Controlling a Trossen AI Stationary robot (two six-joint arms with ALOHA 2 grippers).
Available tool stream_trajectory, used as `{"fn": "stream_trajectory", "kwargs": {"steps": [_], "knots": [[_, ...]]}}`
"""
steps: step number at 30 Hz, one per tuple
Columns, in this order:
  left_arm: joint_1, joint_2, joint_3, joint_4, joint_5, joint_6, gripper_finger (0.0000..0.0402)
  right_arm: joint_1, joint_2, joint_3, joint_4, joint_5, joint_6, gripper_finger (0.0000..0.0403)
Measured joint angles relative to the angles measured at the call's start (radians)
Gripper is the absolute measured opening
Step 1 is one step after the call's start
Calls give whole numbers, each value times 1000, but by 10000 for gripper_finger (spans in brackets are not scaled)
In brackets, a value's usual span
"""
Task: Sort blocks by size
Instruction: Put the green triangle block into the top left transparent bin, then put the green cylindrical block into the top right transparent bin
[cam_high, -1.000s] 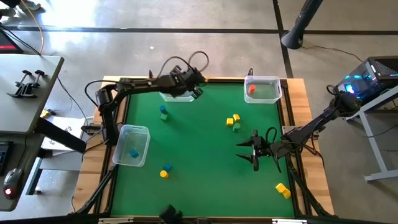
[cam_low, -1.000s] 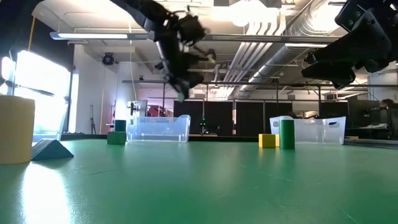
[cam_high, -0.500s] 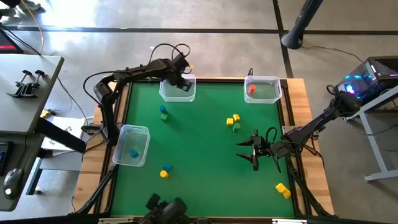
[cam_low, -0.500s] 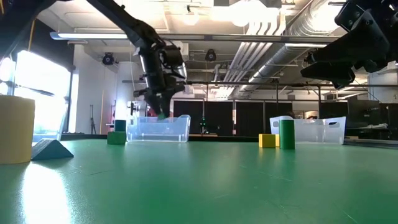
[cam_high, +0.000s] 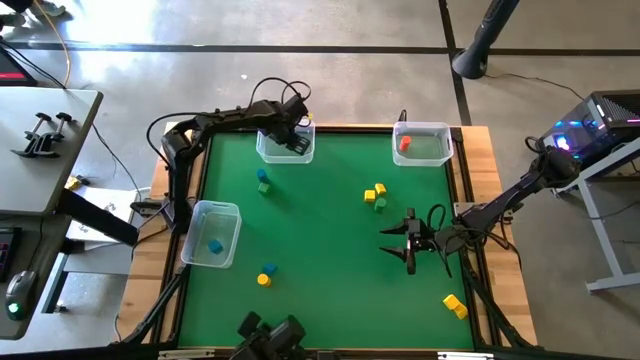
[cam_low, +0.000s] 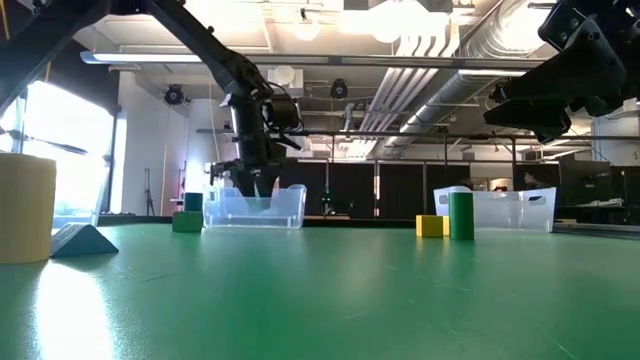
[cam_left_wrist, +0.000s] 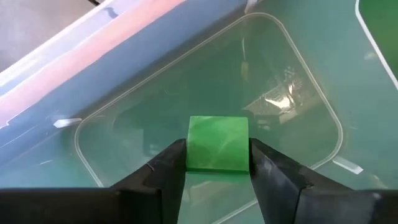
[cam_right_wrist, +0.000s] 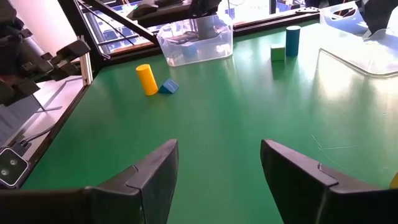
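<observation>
My left tool (cam_left_wrist: 217, 163) pinches a green block (cam_left_wrist: 217, 144) inside the far-left bin (cam_high: 284, 151); my right tool (cam_high: 410, 243) waits spread over the surface (cam_high: 320, 240).

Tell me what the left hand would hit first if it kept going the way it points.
Probably the floor of the clear bin. The left hand points down into it with a green block between its fingers; that block would touch first.

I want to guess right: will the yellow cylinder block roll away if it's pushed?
The yellow cylinder block stands on its flat end, so a low push would probably slide it; a high push might tip it. Once on its round side, it would likely roll across the flat green table.
</observation>
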Motion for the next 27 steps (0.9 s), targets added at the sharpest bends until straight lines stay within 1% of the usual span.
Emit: {"fn": "stream_trajectory", "kwargs": {"steps": [8,13,17,21,27], "knots": [[0,0,0,0,1,-24,208,0,0,0,0,0,0,224],[-2,-6,14,-10,34,-27,212,0,0,0,0,0,0,224],[-19,-36,44,-12,54,-10,211,0,0,0,-1,0,0,224],[-64,-99,46,34,35,27,211,0,0,0,-3,0,3,224],[-178,-188,46,130,-48,111,210,0,0,0,-3,0,11,224]]}}
